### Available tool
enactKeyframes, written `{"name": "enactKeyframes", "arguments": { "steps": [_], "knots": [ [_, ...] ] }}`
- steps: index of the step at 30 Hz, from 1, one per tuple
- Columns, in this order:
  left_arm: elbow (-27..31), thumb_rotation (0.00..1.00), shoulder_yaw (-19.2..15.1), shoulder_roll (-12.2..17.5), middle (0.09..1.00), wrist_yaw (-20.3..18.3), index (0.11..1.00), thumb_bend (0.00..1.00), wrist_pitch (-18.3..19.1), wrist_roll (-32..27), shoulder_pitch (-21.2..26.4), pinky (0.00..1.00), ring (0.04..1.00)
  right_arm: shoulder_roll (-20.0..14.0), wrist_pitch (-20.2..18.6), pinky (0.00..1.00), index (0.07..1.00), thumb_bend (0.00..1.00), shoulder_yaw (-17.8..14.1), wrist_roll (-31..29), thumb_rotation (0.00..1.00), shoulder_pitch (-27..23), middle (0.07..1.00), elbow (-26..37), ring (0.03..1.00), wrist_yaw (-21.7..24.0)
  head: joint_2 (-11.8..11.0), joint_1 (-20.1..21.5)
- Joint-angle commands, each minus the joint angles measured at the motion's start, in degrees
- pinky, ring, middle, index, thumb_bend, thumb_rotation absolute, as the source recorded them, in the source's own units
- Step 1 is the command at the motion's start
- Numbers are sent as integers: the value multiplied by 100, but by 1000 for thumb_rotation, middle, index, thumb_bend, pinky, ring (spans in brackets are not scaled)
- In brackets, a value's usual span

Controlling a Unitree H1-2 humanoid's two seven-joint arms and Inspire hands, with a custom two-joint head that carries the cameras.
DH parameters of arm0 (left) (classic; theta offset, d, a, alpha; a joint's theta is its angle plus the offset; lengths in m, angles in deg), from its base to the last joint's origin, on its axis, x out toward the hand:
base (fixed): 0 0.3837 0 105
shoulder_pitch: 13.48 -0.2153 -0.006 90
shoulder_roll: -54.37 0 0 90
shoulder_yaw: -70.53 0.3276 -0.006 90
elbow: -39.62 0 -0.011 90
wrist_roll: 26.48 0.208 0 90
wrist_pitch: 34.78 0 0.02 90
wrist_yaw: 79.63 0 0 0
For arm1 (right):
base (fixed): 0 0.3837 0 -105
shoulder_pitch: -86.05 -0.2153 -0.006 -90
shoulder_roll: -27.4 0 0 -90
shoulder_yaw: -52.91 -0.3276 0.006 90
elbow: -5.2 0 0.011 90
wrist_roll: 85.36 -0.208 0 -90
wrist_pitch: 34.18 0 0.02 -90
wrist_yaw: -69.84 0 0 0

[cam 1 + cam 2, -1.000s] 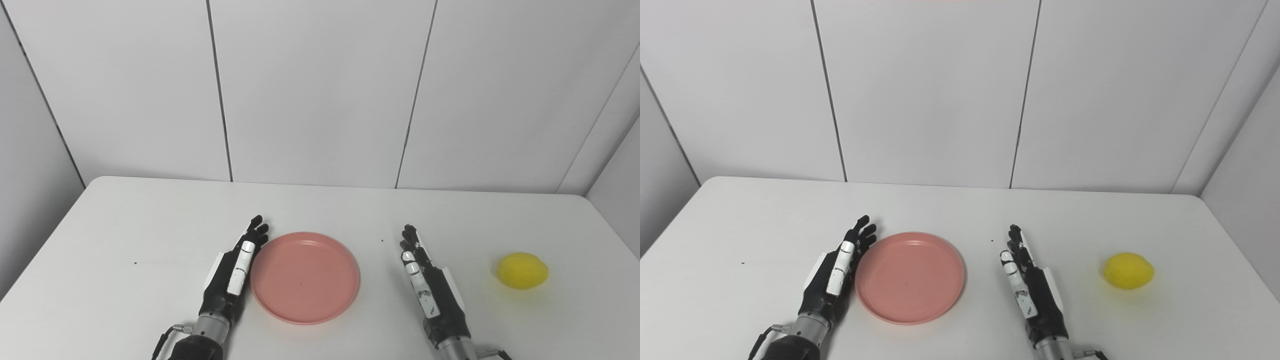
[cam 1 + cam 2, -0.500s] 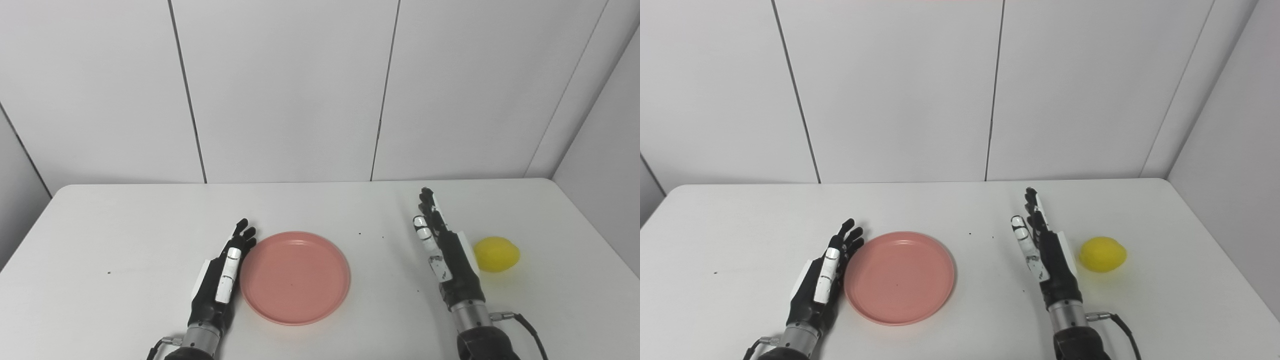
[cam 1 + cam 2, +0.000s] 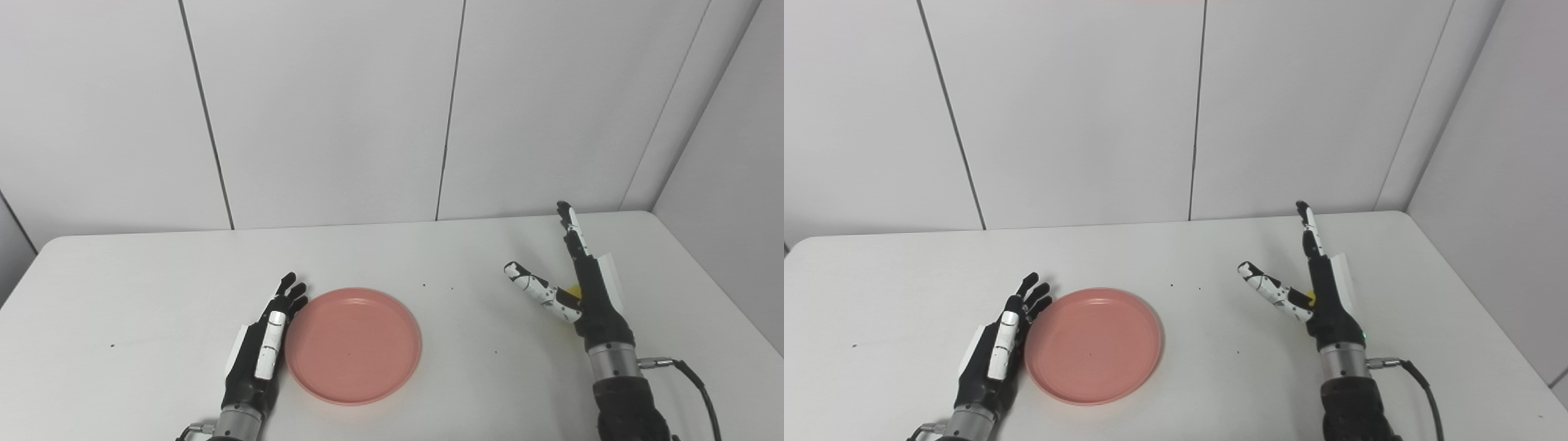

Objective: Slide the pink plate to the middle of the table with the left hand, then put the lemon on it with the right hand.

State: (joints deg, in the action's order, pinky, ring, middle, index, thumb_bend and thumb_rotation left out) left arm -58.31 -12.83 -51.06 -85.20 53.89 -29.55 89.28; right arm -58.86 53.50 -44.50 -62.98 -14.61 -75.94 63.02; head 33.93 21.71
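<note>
Lemon (image 3: 572, 293) lies almost hidden behind the spread, empty right hand (image 3: 579, 294), at its 9 o'clock side.

My count from the remote station:
Counter (image 3: 153, 294): 1, white.
Plate (image 3: 353, 346): 1, pink, round.
Lemon (image 3: 573, 293): 1, yellow, only a sliver visible behind the right hand.
Hands: 2, the left hand (image 3: 260, 352) and the right hand (image 3: 582, 288).
Cables (image 3: 698, 392): 2, black, one at each wrist.
Small dark specks on the counter: I see several.
</note>
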Motion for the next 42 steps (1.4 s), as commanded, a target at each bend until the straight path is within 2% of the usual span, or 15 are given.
{"name": "enactKeyframes", "arguments": {
  "steps": [1,6,10,13,16,24,30,38,42],
  "knots": [
    [-12,1000,55,-33,935,-160,937,717,-173,-46,97,916,928,-171,-302,944,963,716,-152,321,483,-215,956,248,959,-201,-8,-2],
    [-14,1000,22,-42,932,-191,933,733,-122,-47,113,911,926,-419,-1070,887,950,789,-286,851,429,-244,958,408,946,-94,-33,55],
    [-83,1000,-5,-18,931,-236,932,741,-183,-71,147,909,926,-636,-1611,803,936,846,-271,1230,398,-281,938,418,910,-10,-43,109],
    [-76,1000,-26,-7,927,-268,929,737,-187,-73,152,909,924,-748,-1907,793,933,862,-228,1351,358,-308,940,406,911,84,-42,138],
    [-2,1000,-42,-4,923,-284,927,731,-119,-73,129,907,921,-799,-2011,774,912,878,-237,1303,308,-322,920,352,890,129,-41,257],
    [-46,1000,-64,3,935,-387,936,732,-140,-129,116,920,930,-836,-2177,748,883,904,-214,1200,255,-334,891,169,858,173,-46,272],
    [-52,1000,-83,-13,931,-382,932,727,-162,-127,108,910,925,-840,-2332,717,880,941,-138,1122,275,-342,871,94,837,391,-43,273],
    [-51,1000,-108,-23,935,-421,935,724,-149,-174,111,911,929,-850,-2455,791,891,932,-149,952,240,-320,892,23,873,843,-13,264],
    [-74,1000,-112,-20,935,-428,934,721,-193,-193,119,912,929,-847,-2456,788,894,940,-175,870,240,-305,897,25,872,1066,-8,260]
  ]
}}
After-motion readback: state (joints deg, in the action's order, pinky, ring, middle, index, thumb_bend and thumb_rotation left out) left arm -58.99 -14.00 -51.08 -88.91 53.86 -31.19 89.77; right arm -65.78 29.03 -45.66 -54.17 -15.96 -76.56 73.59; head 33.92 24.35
